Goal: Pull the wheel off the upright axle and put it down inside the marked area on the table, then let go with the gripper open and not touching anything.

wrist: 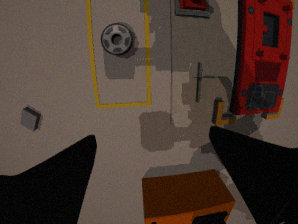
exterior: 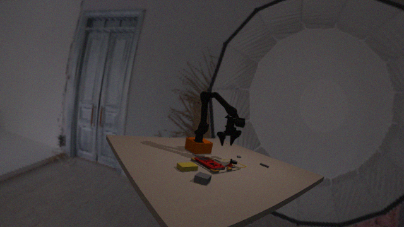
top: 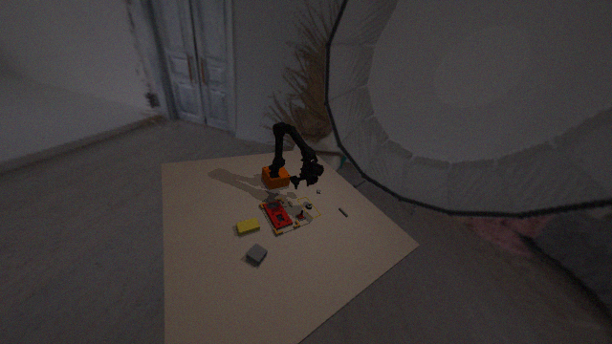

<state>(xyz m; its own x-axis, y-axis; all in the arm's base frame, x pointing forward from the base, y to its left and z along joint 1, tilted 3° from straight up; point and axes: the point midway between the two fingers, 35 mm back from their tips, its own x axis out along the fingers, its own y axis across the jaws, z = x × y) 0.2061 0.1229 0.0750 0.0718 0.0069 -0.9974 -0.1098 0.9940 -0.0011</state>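
Observation:
The grey wheel (top: 308, 206) (wrist: 108, 39) lies flat on the table inside the yellow outlined marked area (wrist: 124, 105) (exterior: 242, 164), off the axle. In the wrist view its whole rim is within the lines, with its centre hole showing. The red axle base (top: 300, 216) (exterior: 230, 165) (wrist: 193, 4) stands beside the marked area; the wrist view cuts off its upper part. My gripper (top: 303, 185) (exterior: 226, 144) (wrist: 154, 136) is wide open and empty. It hangs well above the table, towards the robot base from the wheel, touching nothing.
A red panel (top: 277, 215) (exterior: 208, 162) (wrist: 248, 30) lies beside the axle base. The orange robot base (top: 275, 178) (exterior: 198, 145) is behind it. A yellow block (top: 248, 225), a grey block (top: 256, 254), a small grey piece (wrist: 31, 118) and a dark bar (top: 343, 212) lie around.

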